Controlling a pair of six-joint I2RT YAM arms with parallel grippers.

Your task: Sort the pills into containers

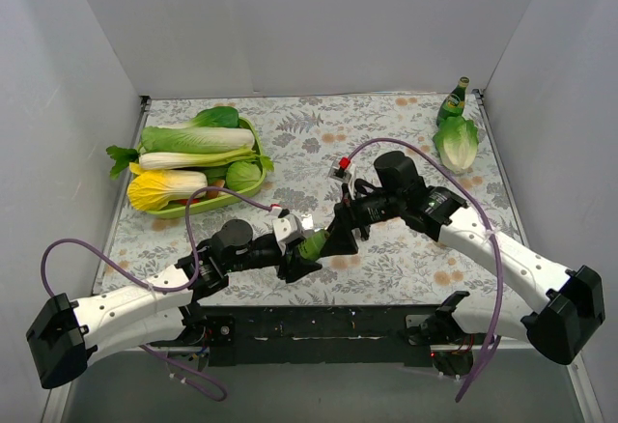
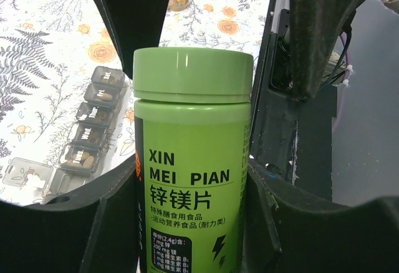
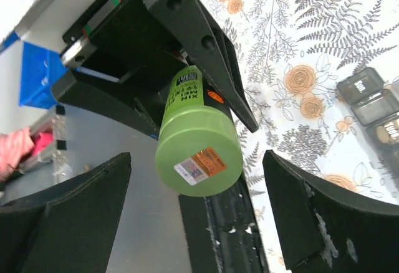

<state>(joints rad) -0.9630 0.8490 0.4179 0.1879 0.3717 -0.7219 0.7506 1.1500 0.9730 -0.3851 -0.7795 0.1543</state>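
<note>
My left gripper (image 2: pixel 193 223) is clamped on the body of a green pill bottle (image 2: pixel 193 154). Its cap (image 2: pixel 193 73) is on and points toward my right gripper (image 3: pixel 196 161), whose jaws stand wide apart either side of the cap without touching it. Beyond the bottle, the containers (image 2: pixel 92 125), a grey strip of lidded compartments, lie on the floral table (image 2: pixel 37 48).
</note>
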